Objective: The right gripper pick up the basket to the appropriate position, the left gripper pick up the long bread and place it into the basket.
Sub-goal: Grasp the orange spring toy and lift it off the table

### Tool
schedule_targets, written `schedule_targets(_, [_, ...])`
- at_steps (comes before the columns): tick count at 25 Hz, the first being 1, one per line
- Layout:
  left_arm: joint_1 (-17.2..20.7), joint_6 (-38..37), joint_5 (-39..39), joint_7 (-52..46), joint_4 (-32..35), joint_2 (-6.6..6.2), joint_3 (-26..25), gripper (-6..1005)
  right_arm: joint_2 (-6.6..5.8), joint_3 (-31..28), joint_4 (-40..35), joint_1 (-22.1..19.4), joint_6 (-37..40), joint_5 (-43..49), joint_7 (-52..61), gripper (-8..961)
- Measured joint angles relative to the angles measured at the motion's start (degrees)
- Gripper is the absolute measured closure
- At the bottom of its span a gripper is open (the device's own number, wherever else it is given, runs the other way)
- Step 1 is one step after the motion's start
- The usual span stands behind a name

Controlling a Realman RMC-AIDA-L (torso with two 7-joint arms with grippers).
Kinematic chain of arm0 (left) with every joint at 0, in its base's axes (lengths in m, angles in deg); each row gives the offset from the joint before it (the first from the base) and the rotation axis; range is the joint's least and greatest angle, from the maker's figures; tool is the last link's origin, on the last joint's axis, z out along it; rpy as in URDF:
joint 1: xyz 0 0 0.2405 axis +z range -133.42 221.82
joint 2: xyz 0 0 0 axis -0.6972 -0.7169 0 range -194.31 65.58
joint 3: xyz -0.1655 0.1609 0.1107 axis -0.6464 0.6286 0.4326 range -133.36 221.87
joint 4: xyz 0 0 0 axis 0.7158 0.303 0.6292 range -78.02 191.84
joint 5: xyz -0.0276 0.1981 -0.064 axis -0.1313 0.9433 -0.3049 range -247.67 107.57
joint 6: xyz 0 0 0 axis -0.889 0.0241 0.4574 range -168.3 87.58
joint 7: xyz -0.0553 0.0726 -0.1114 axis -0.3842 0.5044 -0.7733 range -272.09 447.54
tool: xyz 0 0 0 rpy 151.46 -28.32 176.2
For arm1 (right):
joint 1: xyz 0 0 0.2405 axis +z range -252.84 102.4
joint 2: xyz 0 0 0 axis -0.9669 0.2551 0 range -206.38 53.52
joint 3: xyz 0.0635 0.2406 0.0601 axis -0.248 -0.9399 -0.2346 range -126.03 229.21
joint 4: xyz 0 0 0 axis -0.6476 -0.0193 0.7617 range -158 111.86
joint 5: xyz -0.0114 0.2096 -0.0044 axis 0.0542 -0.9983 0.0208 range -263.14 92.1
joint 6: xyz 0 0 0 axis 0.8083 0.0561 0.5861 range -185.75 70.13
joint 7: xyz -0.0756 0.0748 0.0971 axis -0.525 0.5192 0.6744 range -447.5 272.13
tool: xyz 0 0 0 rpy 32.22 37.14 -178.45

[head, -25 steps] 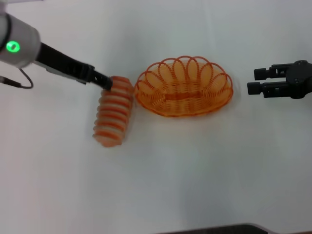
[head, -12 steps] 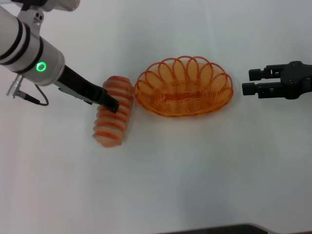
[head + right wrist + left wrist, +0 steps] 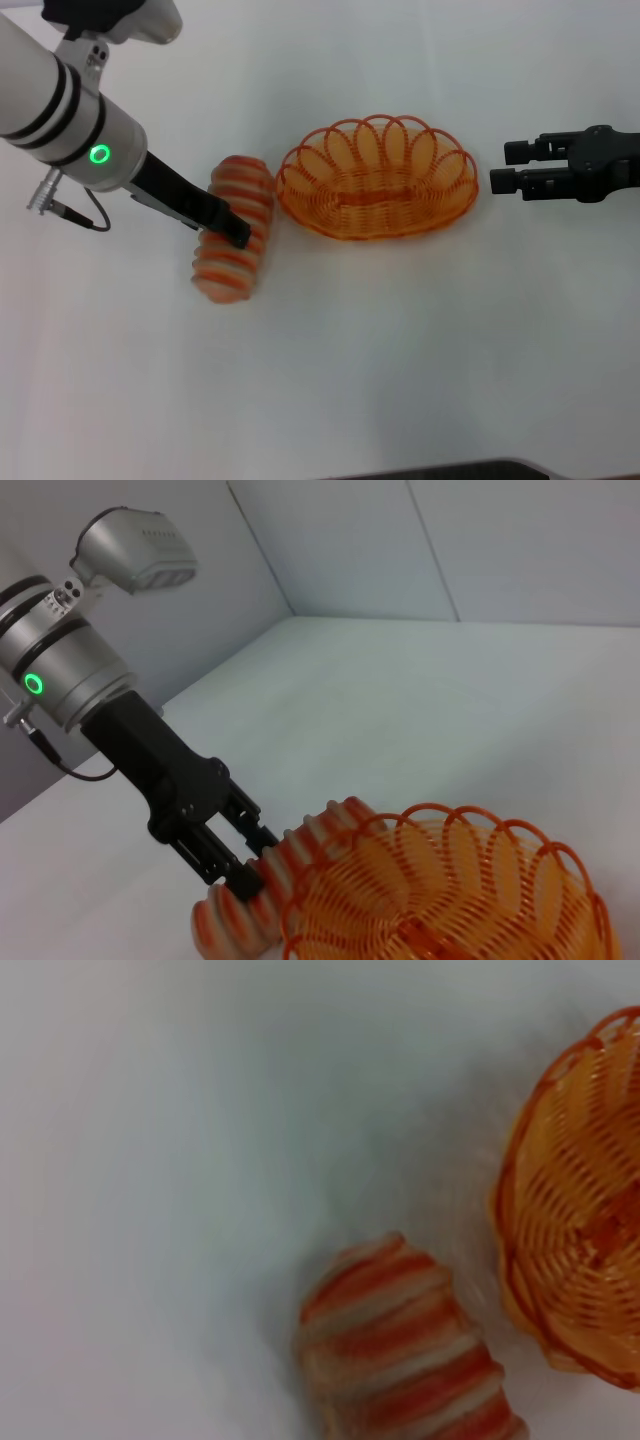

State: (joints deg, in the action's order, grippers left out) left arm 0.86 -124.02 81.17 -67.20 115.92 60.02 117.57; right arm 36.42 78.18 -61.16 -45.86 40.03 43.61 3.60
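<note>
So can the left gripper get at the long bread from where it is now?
Probably yes: the left gripper is down at the long bread's middle, fingers apart in the right wrist view, with part of the loaf between them.

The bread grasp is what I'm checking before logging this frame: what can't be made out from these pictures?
- Head view: the left gripper lies over the long bread, hiding whether its fingers touch the loaf.
- Right wrist view: the basket rim covers much of the bread, and the frame edge cuts the basket's lower part.
- Left wrist view: blurred; no fingers show, and the bread's far end is cut off.
- The right gripper waits beside the basket, apart from it.
</note>
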Motion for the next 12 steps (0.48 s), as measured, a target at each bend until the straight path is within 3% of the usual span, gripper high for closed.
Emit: schedule_targets(12, [0.04, -0.06, -1.91, 1.87, -0.74, -0.4, -0.26, 527, 0.0, -0.5, 0.14, 0.0, -0.75, -0.02, -0.4, 265])
